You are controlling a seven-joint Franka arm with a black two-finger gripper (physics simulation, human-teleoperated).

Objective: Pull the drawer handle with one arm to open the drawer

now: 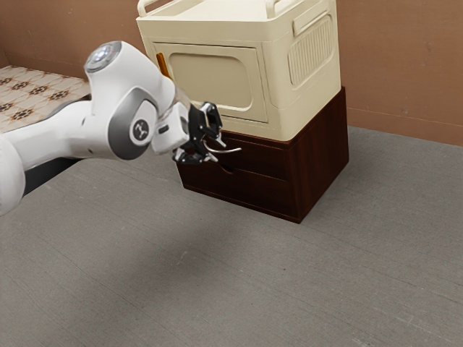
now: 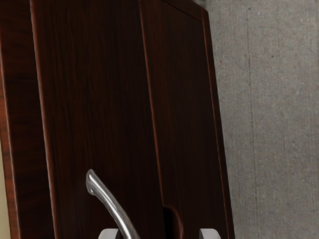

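Observation:
The gripper [image 1: 215,147] is at the front of the dark brown wooden cabinet [image 1: 318,155], its fingers spread apart. A curved silver handle [image 1: 230,150] extends out beside the fingertips, partly hidden by them. From the wrist, the handle [image 2: 112,204] slants across the upper drawer front [image 2: 94,109] and passes close to one fingertip of the gripper [image 2: 159,234], with a wide gap to the other. The drawer front looks flush with the cabinet.
A cream cabinet [image 1: 300,108] with a panelled door stands on top of the wooden one. Below the upper drawer is another front [image 2: 184,104] with a rounded cutout [image 2: 173,223]. Grey floor [image 1: 239,282] lies ahead, and a brown wall [image 1: 405,65] rises behind.

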